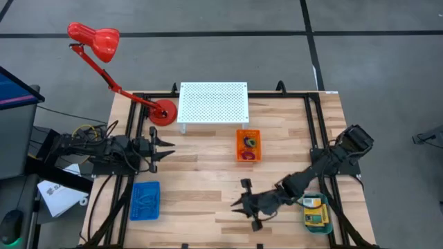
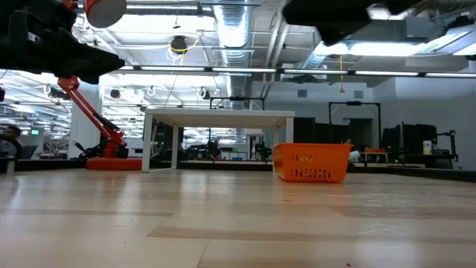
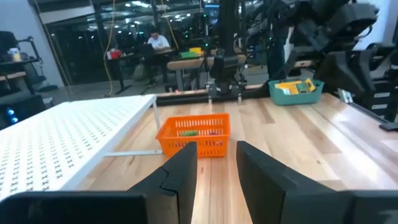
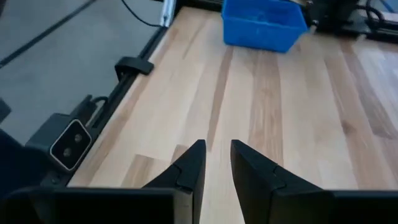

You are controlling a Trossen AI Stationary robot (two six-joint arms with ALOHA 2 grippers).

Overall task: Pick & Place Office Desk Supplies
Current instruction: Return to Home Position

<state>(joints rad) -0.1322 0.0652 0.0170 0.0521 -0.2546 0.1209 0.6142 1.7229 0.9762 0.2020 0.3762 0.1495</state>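
Observation:
All the supplies that show lie inside trays. Coloured rubber-band rings (image 1: 250, 144) lie in the orange tray (image 1: 240, 156) at mid table. Yellow boxes (image 1: 315, 209) lie in the teal tray (image 1: 325, 228) at the near right. Thin wire clip loops (image 1: 145, 198) lie in the blue tray (image 1: 134, 214) at the near left. My left gripper (image 1: 170, 151) is open and empty at the table's left, pointing toward the orange tray (image 3: 193, 146). My right gripper (image 1: 234, 205) is open and empty over bare wood near the front edge, pointing toward the blue tray (image 4: 264, 25).
A white perforated shelf (image 1: 213, 102) stands on legs at the far middle. A red desk lamp has its base (image 1: 163, 113) beside the shelf and its head (image 1: 97, 38) beyond the table's far left. Black frame rails (image 1: 313, 131) run along the table's sides. Bare wood lies between the trays.

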